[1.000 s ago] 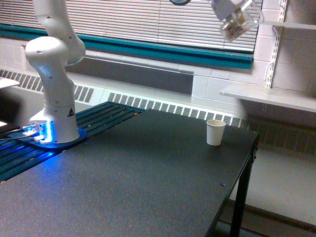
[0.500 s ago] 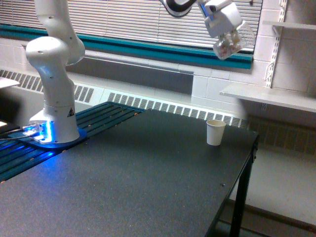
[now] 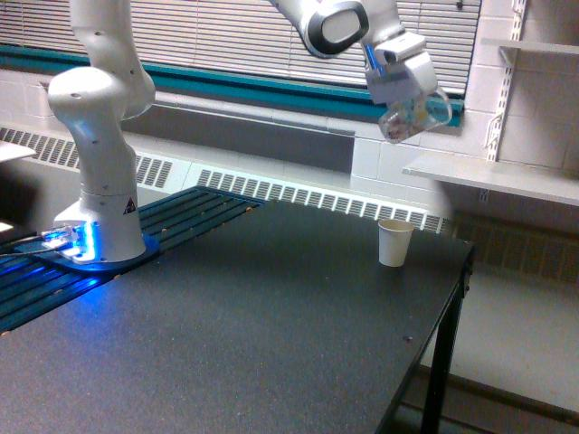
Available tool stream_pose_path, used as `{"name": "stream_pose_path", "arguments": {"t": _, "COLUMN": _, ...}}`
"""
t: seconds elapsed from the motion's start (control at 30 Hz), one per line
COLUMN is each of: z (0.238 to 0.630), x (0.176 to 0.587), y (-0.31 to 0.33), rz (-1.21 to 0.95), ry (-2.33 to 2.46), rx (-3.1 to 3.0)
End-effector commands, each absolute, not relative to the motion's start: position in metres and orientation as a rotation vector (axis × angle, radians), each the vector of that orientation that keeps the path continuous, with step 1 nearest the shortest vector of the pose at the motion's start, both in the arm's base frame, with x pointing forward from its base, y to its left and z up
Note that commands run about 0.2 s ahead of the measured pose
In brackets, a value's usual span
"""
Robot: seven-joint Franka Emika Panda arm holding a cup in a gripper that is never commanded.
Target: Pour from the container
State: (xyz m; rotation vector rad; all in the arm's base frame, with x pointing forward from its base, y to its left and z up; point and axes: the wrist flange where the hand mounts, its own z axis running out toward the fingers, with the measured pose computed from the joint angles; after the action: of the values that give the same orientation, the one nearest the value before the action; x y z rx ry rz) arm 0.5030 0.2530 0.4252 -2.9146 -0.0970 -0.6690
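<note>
one claw [image 3: 409,107] grips one tilted clear cup [image 3: 414,117] high above one white paper cup [image 3: 394,242] on the bench [image 3: 226,334]

Paper cup [image 3: 394,242] (upright) on table [image 3: 253,334].

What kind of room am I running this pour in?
Likely a lab or workshop: robot arm base bolted to a black table, painted block wall with bracket shelves, blinds over a baseboard heater.
</note>
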Motion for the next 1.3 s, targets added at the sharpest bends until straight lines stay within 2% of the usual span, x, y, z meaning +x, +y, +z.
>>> {"name": "stream_pose_path", "arguments": {"t": 0.03, "z": 0.411, "x": 0.494, "y": 0.267, "rz": -0.641, "ry": -0.185, "rx": -2.923}}
{"name": "stream_pose_path", "arguments": {"t": 0.9, "z": 0.358, "x": 0.471, "y": 0.252, "rz": -0.524, "ry": -0.295, "rx": -3.043}}
{"name": "stream_pose_path", "arguments": {"t": 1.3, "z": 0.334, "x": 0.474, "y": 0.251, "rz": -0.434, "ry": -0.282, "rx": -3.111}}
